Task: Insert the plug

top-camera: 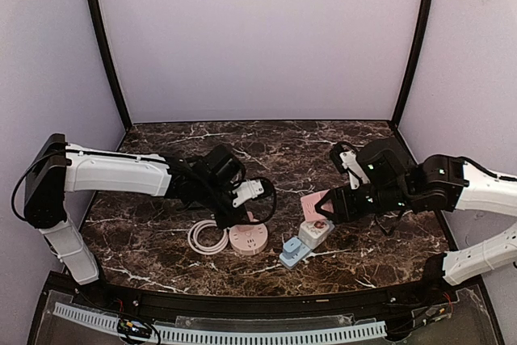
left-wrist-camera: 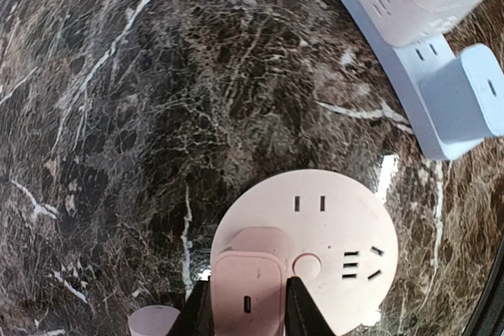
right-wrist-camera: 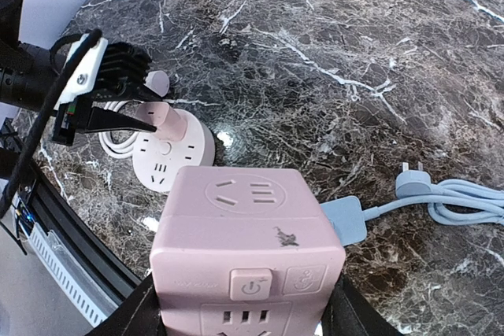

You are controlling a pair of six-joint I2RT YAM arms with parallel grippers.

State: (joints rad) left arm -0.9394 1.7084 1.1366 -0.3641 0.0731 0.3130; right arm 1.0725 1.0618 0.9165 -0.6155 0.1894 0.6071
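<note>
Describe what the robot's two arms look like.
The left arm and right arm share white tubular links and black joints, with black cables looping alongside. The left end effector and right end effector are black with white brackets.

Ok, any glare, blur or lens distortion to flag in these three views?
Top external: even light, soft shadows. Left wrist: white glare on the marble table beside the round pink socket, and wide-lens bowing at the edges. Right wrist: a small glare spot near that socket; the pink cube looms large but is sharp.
</note>
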